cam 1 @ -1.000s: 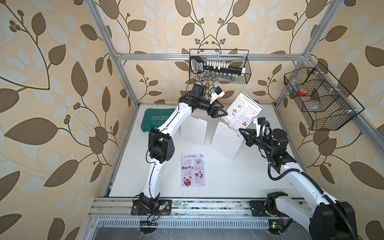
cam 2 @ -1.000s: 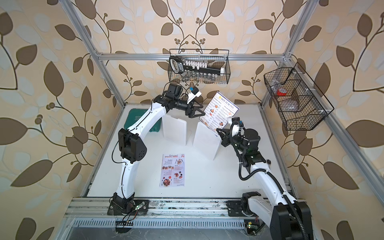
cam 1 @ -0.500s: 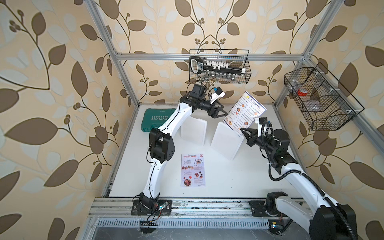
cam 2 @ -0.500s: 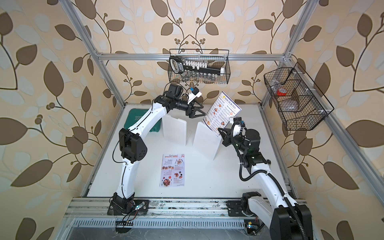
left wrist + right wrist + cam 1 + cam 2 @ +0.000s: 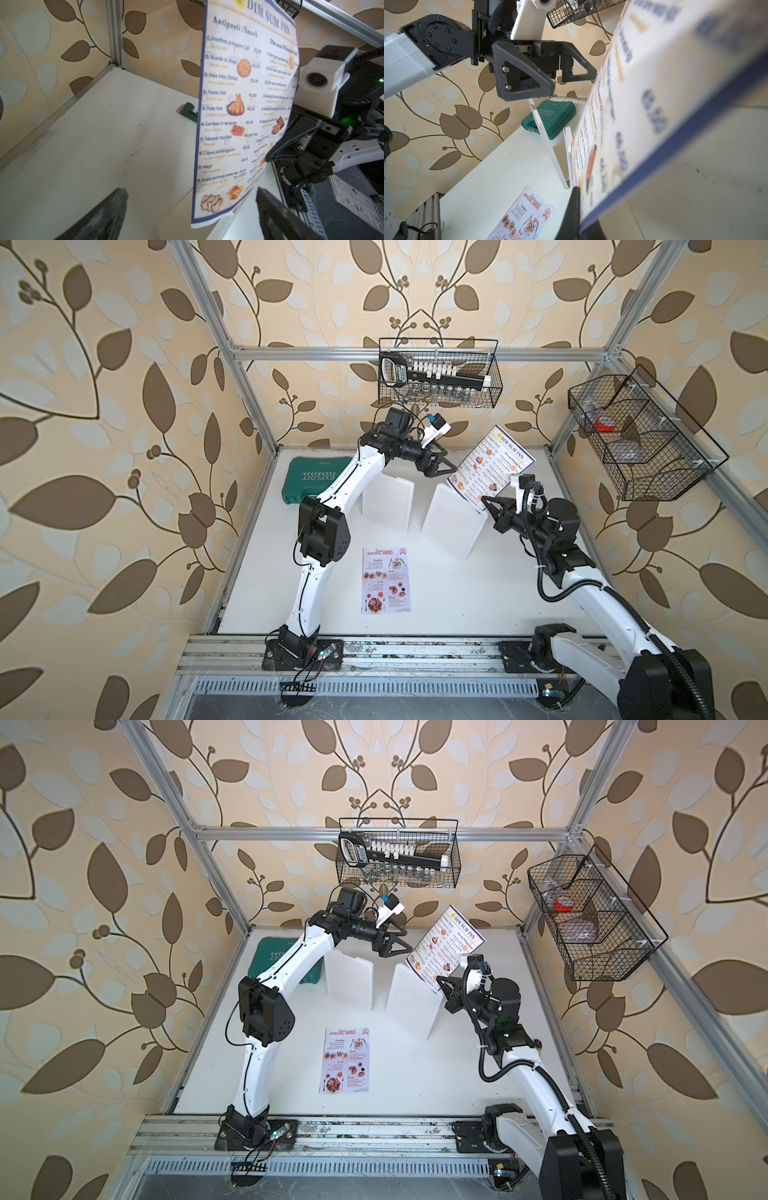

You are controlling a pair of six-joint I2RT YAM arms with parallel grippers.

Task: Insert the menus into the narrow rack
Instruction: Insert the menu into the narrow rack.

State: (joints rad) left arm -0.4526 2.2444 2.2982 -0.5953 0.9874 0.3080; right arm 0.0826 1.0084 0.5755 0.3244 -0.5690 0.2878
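Note:
The navy-bordered "Dim Sum Inn" menu [image 5: 490, 466] [image 5: 444, 944] stands upright in the air, its lower edge just over the right panel of the narrow rack [image 5: 451, 526]. The rack is two upright white panels; its left panel [image 5: 388, 506] stands beside the first. My right gripper [image 5: 485, 501] [image 5: 578, 209] is shut on the menu's lower right edge. My left gripper [image 5: 442, 472] [image 5: 191, 193] is open at the menu's lower left corner [image 5: 209, 207], which hangs between the spread fingers without touching them. The "Special Menu" sheet [image 5: 387, 580] [image 5: 527, 216] lies flat on the table.
A green tool case [image 5: 318, 479] lies at the back left of the table. One wire basket [image 5: 438, 373] hangs on the back wall above the left arm, another wire basket [image 5: 640, 435] on the right wall. A metal rail [image 5: 374, 651] runs along the front.
My left gripper's jaws have spread wider. The right gripper has carried the Dim Sum Inn menu slightly to the right.

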